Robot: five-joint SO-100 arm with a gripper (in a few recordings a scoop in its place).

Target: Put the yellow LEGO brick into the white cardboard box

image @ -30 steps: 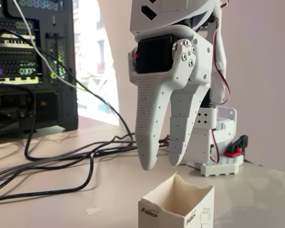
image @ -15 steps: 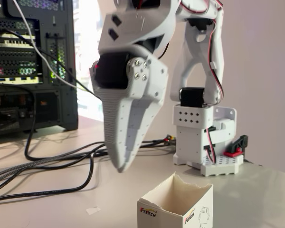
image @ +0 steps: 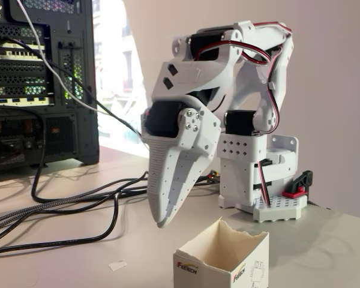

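Note:
The white cardboard box [image: 223,259] stands at the bottom edge of the fixed view, open at the top, with a ragged rim and Feetech logos on its sides. My white gripper [image: 162,223] hangs point-down just left of the box and slightly above its rim, fingers pressed together with nothing visible between them. The arm is folded back over its base [image: 258,180]. The yellow LEGO brick is out of view; the inside of the box is hidden from this angle.
A black computer tower [image: 42,84] stands at the left. Several black cables [image: 78,207] run across the table from it toward the base. A small scrap of tape [image: 117,264] lies left of the box. A red clamp [image: 297,191] holds the base at right.
The gripper was open above the box a second ago. It has since shut, swung left off the box, and the arm has folded back and lower.

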